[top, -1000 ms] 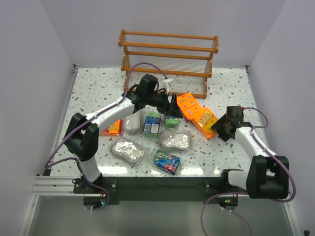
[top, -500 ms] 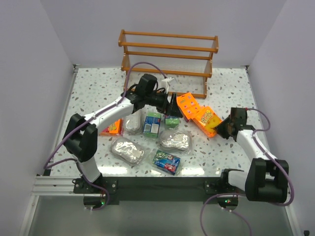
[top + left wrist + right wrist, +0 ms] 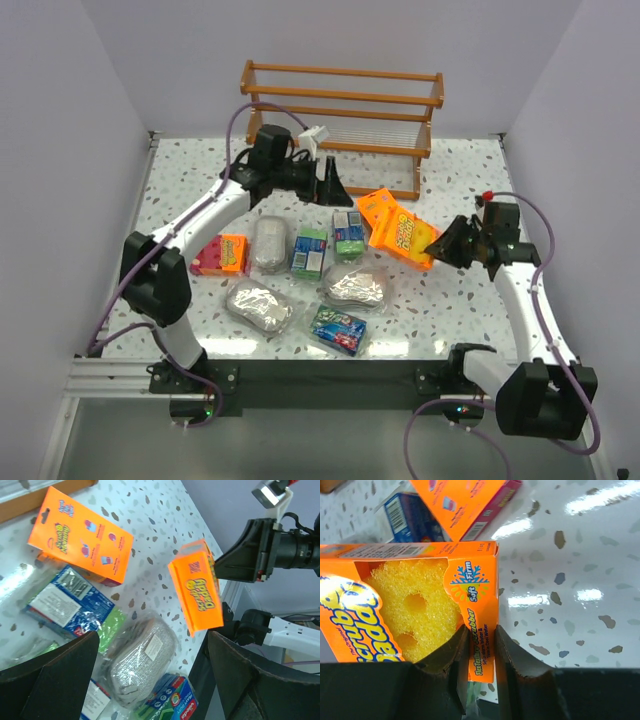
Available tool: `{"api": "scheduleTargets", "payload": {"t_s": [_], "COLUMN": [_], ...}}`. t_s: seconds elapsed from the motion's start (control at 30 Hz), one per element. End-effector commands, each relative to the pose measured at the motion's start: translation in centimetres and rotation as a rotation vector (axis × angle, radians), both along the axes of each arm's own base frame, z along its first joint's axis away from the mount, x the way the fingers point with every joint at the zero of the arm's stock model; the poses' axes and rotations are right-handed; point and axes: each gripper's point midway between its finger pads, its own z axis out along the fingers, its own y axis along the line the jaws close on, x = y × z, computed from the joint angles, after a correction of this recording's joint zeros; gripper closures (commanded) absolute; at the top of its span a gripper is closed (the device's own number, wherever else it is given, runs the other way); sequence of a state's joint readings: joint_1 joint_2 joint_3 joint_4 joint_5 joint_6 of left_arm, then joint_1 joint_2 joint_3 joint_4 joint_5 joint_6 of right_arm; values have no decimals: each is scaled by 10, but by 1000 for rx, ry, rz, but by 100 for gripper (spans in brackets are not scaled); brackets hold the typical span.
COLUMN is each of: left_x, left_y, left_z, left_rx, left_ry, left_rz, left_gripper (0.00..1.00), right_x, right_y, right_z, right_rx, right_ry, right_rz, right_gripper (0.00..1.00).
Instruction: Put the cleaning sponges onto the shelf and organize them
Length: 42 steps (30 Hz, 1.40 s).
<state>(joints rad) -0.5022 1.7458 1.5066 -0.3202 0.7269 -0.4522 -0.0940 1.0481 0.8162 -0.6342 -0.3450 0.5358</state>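
The wooden shelf point(image 3: 340, 110) stands at the table's far edge, with no packs on it. My right gripper point(image 3: 445, 243) is shut on the edge of an orange sponge pack point(image 3: 405, 235) and holds it tilted above the table; the right wrist view shows the jaws point(image 3: 480, 650) pinching its side flap point(image 3: 405, 605). A second orange pack point(image 3: 375, 205) lies beside it. My left gripper point(image 3: 330, 185) is open and empty, above the packs in front of the shelf. The held pack point(image 3: 197, 592) and a silvery pack point(image 3: 142, 655) show in the left wrist view.
On the table lie a third orange-pink pack point(image 3: 222, 255), three green/blue boxes point(image 3: 310, 252) point(image 3: 348, 235) point(image 3: 338, 328) and three silvery packs point(image 3: 270, 243) point(image 3: 258, 305) point(image 3: 355, 285). White walls stand on both sides.
My left gripper has drawn back up and to the left, away from the small green/blue box. My right arm has risen with the orange pack in its jaws.
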Motion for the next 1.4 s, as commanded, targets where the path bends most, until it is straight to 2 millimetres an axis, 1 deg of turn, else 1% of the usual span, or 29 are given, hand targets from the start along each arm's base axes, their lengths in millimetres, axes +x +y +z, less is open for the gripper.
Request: {"api": "scheduleTargets", "payload": {"t_s": [0.0, 0.03, 0.07, 0.1, 0.17, 0.3, 0.33, 0.37, 0.4, 0.43, 0.53, 0.63, 0.7, 0.73, 0.87, 1.0, 1.1, 1.13, 1.2, 1.23, 1.3, 1.33, 1.37], "left_x": [1, -2, -8, -13, -20, -28, -32, -33, -32, -35, -33, -23, -20, -21, -22, -27, -29, -29, -31, -30, -31, -31, -32], "left_y": [20, 21, 21, 18, 17, 9, 4, 1, 0, -4, -8, 0, 6, 7, 8, -2, -9, -11, -15, -16, -16, -15, -14], "left_z": [30, 31, 28, 33, 31, 32, 33, 35, 35, 36, 29, 18, 14, 11, 14, 15, 16, 16, 16, 16, 14, 11, 10], "left_rx": [-50, -53, -56, -94, -117, -125, -124, -122, -116, -116, -81, -19, 14, 19, 4, -20, -32, -35, -46, -48, -46, -42, -38], "left_ry": [-27, -28, -13, 1, 29, 23, 20, 13, 12, 13, 18, 15, 7, 9, 8, 8, 10, 11, 12, 11, 16, 18, 17], "left_rz": [-37, -47, -61, -86, -88, -86, -95, -95, -80, -85, -45, 43, 83, 89, 108, 93, 79, 76, 67, 66, 67, 68, 70], "left_gripper": [5, 5, 5, 5, 7, 7, 7, 7, 7, 7, 11, 14, 16, 19, 25, 32, 39, 46, 54, 62, 70, 79, 84], "right_x": [-10, -11, -9, -9, -1, 11, 10, 15, 17, 20, 27, 29, 30, 32, 34, 33, 31, 29, 28, 28, 28, 28, 29], "right_y": [23, 25, 27, 34, 39, 43, 51, 52, 55, 60, 69, 73, 73, 75, 81, 89, 92, 94, 95, 96, 96, 96, 95], "right_z": [35, 39, 45, 50, 56, 60, 61, 64, 62, 65, 70, 72, 73, 77, 80, 82, 82, 83, 81, 81, 81, 81, 80], "right_rx": [23, 22, 19, 47, 60, 25, 18, 1, -2, -6, 32, 53, 67, 78, 133, 158, 171, 181, 189, 192, 197, 196, 191], "right_ry": [-84, -91, -98, -109, -127, -115, -114, -124, -111, -126, -152, -156, -155, -174, -177, -185, -182, -182, -175, -176, -172, -170, -168], "right_rz": [278, 302, 320, 344, 356, 352, 377, 376, 370, 376, 363, 356, 337, 335, 316, 345, 365, 378, 383, 384, 381, 380, 369], "right_gripper": [100, 100, 100, 100, 100, 100, 100, 100, 100, 100, 100, 100, 100, 100, 100, 100, 100, 100, 100, 100, 100, 100, 100]}}
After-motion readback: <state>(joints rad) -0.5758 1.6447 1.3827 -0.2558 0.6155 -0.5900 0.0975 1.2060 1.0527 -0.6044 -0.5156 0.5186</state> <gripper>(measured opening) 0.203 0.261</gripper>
